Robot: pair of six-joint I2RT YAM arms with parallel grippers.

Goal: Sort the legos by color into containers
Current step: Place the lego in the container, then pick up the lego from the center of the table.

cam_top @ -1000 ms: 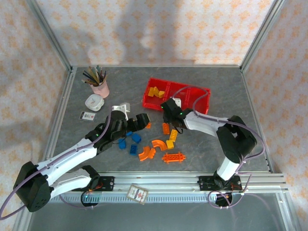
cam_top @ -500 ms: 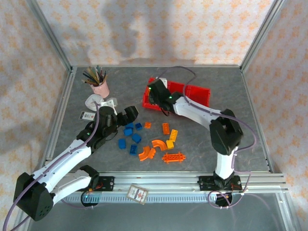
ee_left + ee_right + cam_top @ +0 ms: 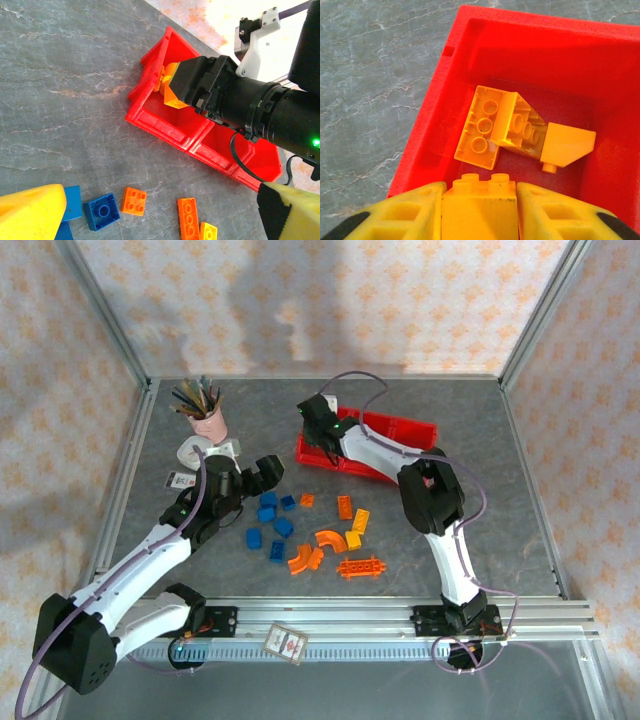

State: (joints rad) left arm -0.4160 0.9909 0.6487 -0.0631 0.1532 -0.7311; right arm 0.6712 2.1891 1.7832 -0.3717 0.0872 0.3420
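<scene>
Right jaws, a second ago down among the loose legos [image 3: 315, 540] on the bench [image 3: 500, 500], now grip a yellow brick [image 3: 479, 200] over the red tray's [image 3: 530, 45] left compartment (other yellow pieces [image 3: 485, 132] lie inside), seemingly ready to drop. Left jaws gape empty.

Grippers: two, the left gripper [image 3: 262, 472] and the right gripper [image 3: 318, 416].
Red tray [image 3: 418, 430]: one, with three compartments, under the right gripper and running off to its right.
Yellow legos in tray [image 3: 479, 132]: three, as far as the pile can be read, in the compartment directly below the right gripper.
Yellow brick [image 3: 479, 202]: one, between the right gripper's fingers.
Yellow legos on table [image 3: 360, 520]: two, to the right of the left gripper.
Blue legos [image 3: 284, 527]: six, just beside the left gripper's spread fingers.
Orange legos [image 3: 344, 507]: six; three are curved arches [image 3: 329, 538] and one is a long studded piece [image 3: 361, 567].
Pink cup [image 3: 208, 424]: one, beyond the left gripper; its pencils are too bunched to count.
</scene>
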